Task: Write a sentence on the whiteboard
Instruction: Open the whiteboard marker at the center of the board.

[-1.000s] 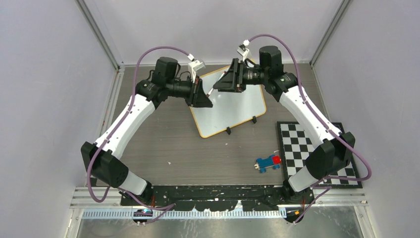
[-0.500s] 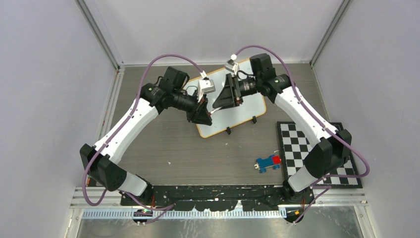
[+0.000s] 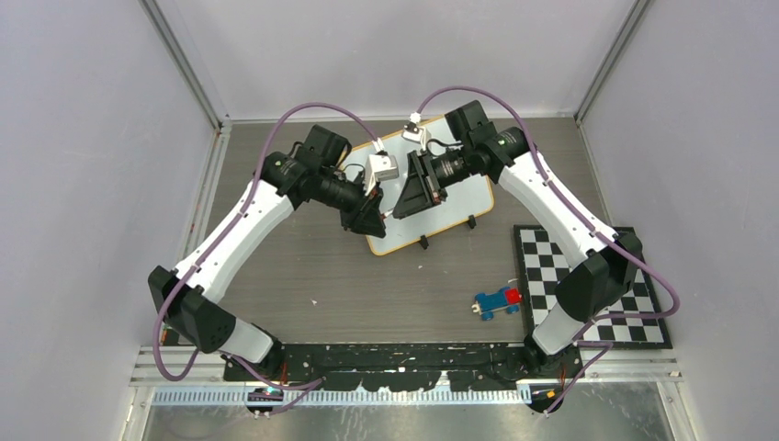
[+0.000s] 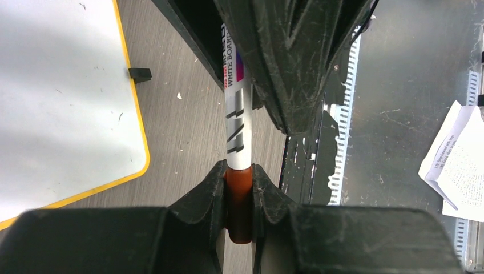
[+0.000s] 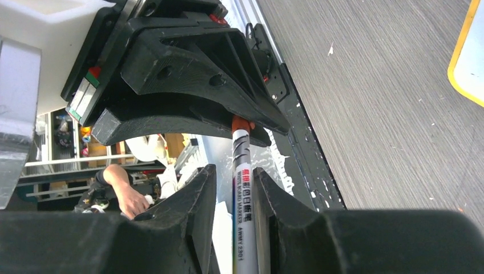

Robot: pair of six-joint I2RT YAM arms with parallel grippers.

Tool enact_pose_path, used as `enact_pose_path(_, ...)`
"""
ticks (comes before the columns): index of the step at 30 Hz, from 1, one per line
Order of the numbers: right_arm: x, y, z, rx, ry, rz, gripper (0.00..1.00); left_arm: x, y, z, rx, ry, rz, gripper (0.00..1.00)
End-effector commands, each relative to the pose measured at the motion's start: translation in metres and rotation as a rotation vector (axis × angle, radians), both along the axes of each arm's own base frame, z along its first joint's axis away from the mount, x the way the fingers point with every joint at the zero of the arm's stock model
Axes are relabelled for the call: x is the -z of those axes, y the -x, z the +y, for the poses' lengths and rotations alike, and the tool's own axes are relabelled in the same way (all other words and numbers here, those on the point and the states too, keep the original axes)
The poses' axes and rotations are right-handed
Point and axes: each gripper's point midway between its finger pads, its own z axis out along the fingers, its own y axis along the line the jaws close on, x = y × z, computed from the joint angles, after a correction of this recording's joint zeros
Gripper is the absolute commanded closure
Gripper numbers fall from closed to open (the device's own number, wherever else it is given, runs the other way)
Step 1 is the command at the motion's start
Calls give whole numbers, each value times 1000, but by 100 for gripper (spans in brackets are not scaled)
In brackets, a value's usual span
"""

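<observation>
The dark wood-grain table lies below both grippers, matte and streaked. On it lies the whiteboard, a flat, glossy white rectangle with a yellow rim and rounded corners. It sits directly under the right gripper and reaches only as far as the fingertips of the left gripper, which hangs over the board's left edge. The writing surface is blank wherever it shows.

The two black, scuffed plastic grippers face each other nearly tip to tip, with the whiteboard marker bridging the small gap between them. The marker's long axis runs straight from one palm to the other, roughly level above the board. The right gripper is still part open round the white printed barrel, which runs back between its fingers toward the palm. The left gripper is clamped on the orange cap, a smooth, stubby cylinder seated in the notch of its fingers.

The step in hand looks to be uncapping. That calls for a pull apart along the marker's axis, and a sideways pull could twist the barrel in the right gripper's grasp. The right arm is about to grip the barrel and is already over the board, so it is the better placed to write.
</observation>
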Motion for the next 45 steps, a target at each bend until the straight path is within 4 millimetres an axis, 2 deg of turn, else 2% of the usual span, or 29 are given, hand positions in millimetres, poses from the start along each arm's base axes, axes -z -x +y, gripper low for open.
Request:
enact_pose_path(1, -6, 10, -4, -40, 17, -44, 65, -10, -1, -6, 37, 19, -43, 100)
enact_pose_path(5, -10, 12, -4, -48, 9, -33, 55, -6, 5, -9, 66, 8, -36, 100)
enact_pose_path(9, -13, 12, -4, -45, 3, -37, 54, -3, 4, -10, 63, -2, -27, 100)
enact_pose_path(14, -13, 13, -4, -44, 1, -34, 65, -2, 0, -13, 32, 0, -12, 100)
enact_pose_path(18, -9, 13, -4, -43, 11, -29, 70, -5, 6, -17, 51, 9, -2, 100)
enact_pose_path(23, -6, 14, -2, -50, 12, -26, 90, -5, 11, -19, 73, 4, -12, 100)
enact_pose_path(25, -7, 14, -3, -47, 14, -34, 94, -4, 11, -17, 75, -3, -18, 100)
enact_pose_path(26, -7, 13, -3, -44, 16, -40, 92, -4, 12, -17, 77, -4, -21, 100)
enact_pose_path(28, -6, 10, -4, -24, 34, -58, 71, -4, 13, -16, 79, -3, -23, 100)
enact_pose_path(29, -6, 9, -5, -16, 40, -62, 64, -5, 13, -15, 78, -2, -26, 100)
enact_pose_path(31, -5, 6, -4, -3, 47, -66, 56, -5, 14, -15, 79, -2, -22, 100)
enact_pose_path(34, -7, 4, -2, 9, 42, -63, 57, -5, 16, -16, 81, 1, -10, 100)
enact_pose_path(39, -10, 4, -1, 9, 21, -57, 67, -4, 15, -17, 71, 0, -5, 100)
enact_pose_path(43, -10, 4, 0, 24, 13, -57, 68, -4, 18, -19, 78, 8, 8, 100)
enact_pose_path(45, -12, 5, 0, 20, 7, -56, 73, -5, 16, -19, 73, 9, 5, 100)
